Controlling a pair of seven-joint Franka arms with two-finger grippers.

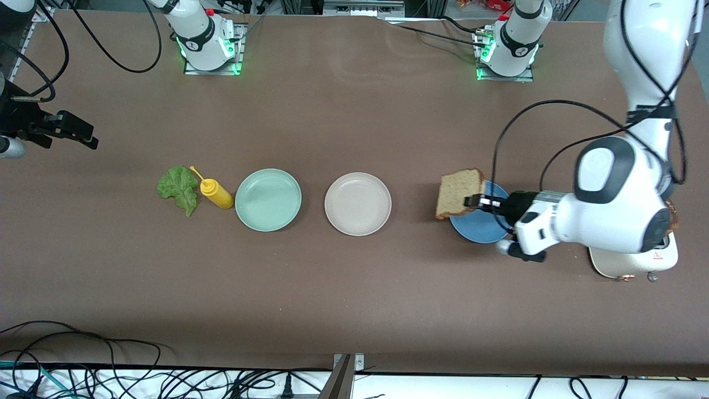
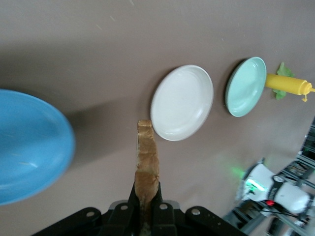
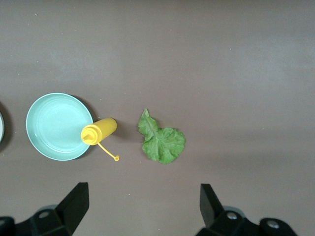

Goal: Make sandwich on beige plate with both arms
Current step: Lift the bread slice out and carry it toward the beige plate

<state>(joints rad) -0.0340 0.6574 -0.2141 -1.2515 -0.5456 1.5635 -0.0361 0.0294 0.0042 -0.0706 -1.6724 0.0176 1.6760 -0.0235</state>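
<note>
midway, the left gripper (image 1: 475, 200) is clamped on a bread slice (image 1: 459, 193), holding it up over the blue plate (image 1: 479, 230) rim. the beige plate (image 1: 358, 203) sits bare mid-table. the right gripper (image 3: 142, 202) hangs with fingers apart above the lettuce leaf (image 3: 161, 139), yellow bottle (image 3: 98, 131) and mint-green plate (image 3: 55, 126).

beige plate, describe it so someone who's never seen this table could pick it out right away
Three round plates sit in a row across the middle of the brown table. The beige plate is the middle one, between the mint-green plate and the blue plate. It is the only pale cream one, plain and bare.
</note>
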